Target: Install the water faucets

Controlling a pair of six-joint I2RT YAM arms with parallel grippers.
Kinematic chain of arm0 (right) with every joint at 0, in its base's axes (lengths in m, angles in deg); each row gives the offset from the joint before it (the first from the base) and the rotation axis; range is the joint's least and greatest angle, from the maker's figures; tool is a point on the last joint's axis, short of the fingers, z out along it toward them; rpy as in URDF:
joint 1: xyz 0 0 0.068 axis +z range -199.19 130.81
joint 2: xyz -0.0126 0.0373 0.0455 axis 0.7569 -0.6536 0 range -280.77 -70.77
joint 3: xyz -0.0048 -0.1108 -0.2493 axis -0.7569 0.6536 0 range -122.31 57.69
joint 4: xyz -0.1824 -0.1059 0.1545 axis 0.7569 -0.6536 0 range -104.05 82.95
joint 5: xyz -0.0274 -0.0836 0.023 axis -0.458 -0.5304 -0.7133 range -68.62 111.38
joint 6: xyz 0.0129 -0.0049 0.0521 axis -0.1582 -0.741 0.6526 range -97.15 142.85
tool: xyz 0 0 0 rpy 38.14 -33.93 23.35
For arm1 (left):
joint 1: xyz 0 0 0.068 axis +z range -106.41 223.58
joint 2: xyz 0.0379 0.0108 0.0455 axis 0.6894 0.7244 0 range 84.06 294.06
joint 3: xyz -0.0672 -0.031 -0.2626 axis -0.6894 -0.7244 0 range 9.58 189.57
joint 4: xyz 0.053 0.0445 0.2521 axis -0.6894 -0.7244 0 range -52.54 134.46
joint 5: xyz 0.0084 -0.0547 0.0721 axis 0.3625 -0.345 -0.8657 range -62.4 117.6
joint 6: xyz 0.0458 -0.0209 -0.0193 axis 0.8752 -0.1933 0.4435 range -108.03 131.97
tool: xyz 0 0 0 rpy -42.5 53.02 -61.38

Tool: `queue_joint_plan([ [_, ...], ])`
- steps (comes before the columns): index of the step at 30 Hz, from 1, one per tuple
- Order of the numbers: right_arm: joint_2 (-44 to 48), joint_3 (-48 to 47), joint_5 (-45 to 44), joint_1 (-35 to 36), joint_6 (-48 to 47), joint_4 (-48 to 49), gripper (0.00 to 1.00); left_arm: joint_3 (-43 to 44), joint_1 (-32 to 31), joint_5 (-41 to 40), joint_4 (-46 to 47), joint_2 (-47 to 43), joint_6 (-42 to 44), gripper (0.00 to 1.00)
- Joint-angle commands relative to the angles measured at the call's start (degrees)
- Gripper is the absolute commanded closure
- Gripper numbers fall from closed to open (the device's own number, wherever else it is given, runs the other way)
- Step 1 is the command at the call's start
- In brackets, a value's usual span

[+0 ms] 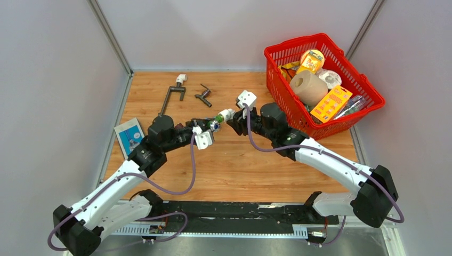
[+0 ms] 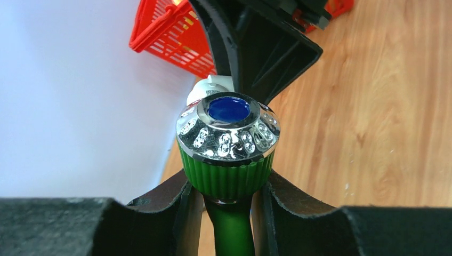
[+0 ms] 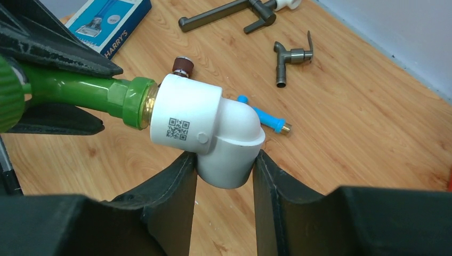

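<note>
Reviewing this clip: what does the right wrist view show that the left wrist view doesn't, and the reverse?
Only right wrist: a blue faucet and a dark grey faucet lying on the table, plus a blue box. Only left wrist: the chrome, blue-centred cap topping the knob. Both: the green faucet meeting the white elbow fitting.

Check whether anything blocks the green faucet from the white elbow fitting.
Nothing visible does. The green faucet, held by the left gripper, already meets the mouth of the white elbow fitting in the right gripper. Only a sliver of brass thread shows at the joint.
</note>
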Motion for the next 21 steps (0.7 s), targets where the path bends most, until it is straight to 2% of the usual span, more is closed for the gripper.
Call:
queue_joint_plan([
  [1, -0.41, -4.8, 15.51, 1.75, 0.95, 1.59, 1.0, -2.32, -5.0, -14.37, -3.21, 0.02, 16.04, 1.0],
  [6, -2.17, -6.38, 18.94, 0.87, 2.09, -0.61, 1.0, -9.08, -13.87, -34.93, 3.79, -0.34, 31.06, 1.0],
  [12, -3.75, -7.35, 21.4, 0.25, 2.44, -2.2, 1.0, -15.76, -18.37, -45.68, 12.96, 0.37, 44.69, 1.0],
  [17, -4.02, -7.35, 21.14, -0.01, 2.53, -2.2, 1.0, -16.39, -19.07, -45.7, 13.41, -0.6, 42.26, 1.0],
  [19, -3.58, -7.44, 20.79, -0.19, 2.45, -2.2, 0.92, -16.22, -19.07, -45.18, 13.23, -1.21, 38.76, 1.0],
  [21, -3.14, -7.53, 20.79, -0.54, 2.09, -2.28, 0.74, -15.6, -19.07, -45.0, 11.92, -1.65, 34.81, 1.0],
])
